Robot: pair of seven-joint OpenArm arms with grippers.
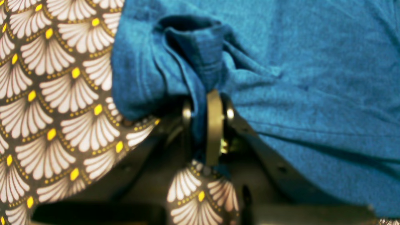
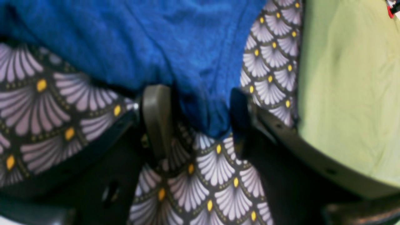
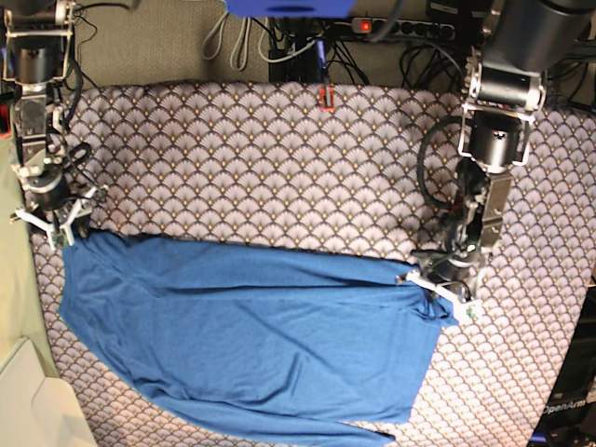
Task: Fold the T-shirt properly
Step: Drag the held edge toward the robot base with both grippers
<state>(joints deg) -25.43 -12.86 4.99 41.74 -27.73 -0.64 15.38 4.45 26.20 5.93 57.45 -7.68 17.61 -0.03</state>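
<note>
T-shirt (image 3: 251, 335) blue, spread wrinkled, left tool (image 1: 208, 107) clamping bunched fabric, right tool (image 2: 193, 109) apart

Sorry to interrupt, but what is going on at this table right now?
A two-armed robot is folding a blue T-shirt spread on a patterned tablecloth. The left gripper is shut on a bunched bit of the shirt's edge. The right gripper is at the opposite corner, its jaws apart with a tip of the cloth between them, not yet clamped. The shirt mostly lies flat.
</note>
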